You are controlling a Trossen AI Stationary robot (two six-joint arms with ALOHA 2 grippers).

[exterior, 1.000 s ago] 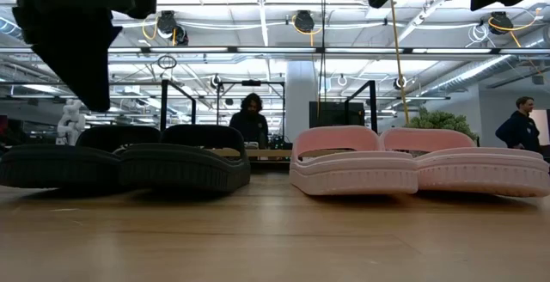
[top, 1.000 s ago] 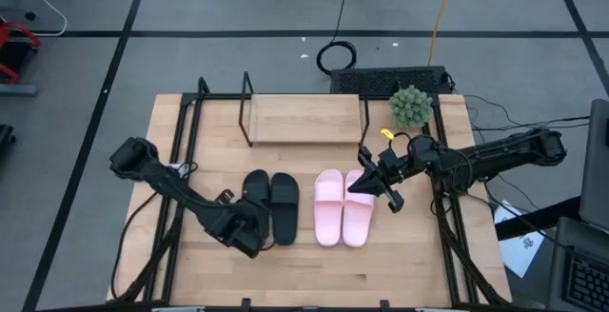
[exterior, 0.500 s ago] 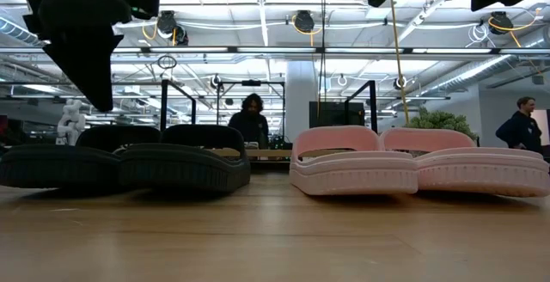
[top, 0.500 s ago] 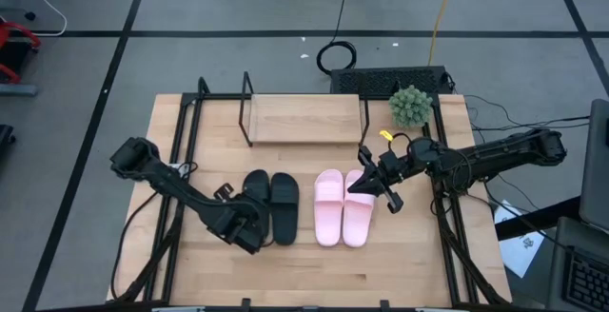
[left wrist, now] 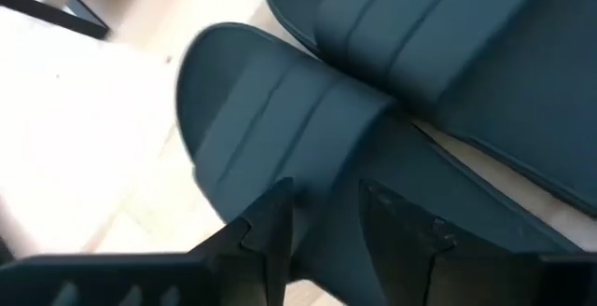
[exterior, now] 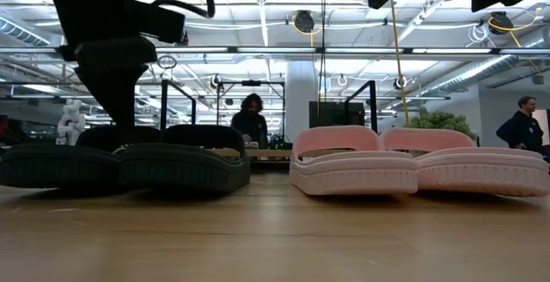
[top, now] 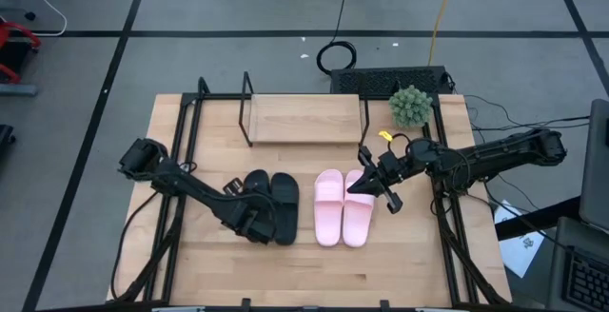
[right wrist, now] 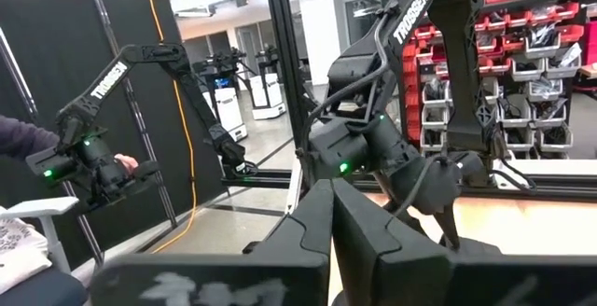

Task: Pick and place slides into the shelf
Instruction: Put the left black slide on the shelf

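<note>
High view: bare-boarded shelf (top: 303,118).

Left tool (top: 257,224) sits over the black slides (top: 270,205); pink slides (top: 342,206) lie beside them.

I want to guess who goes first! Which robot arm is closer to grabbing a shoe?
Probably the left. The left gripper is right over the black slides, its open jaws still above one of them. The right gripper hangs beside the pink slides, jaws shut, holding nothing.
</note>
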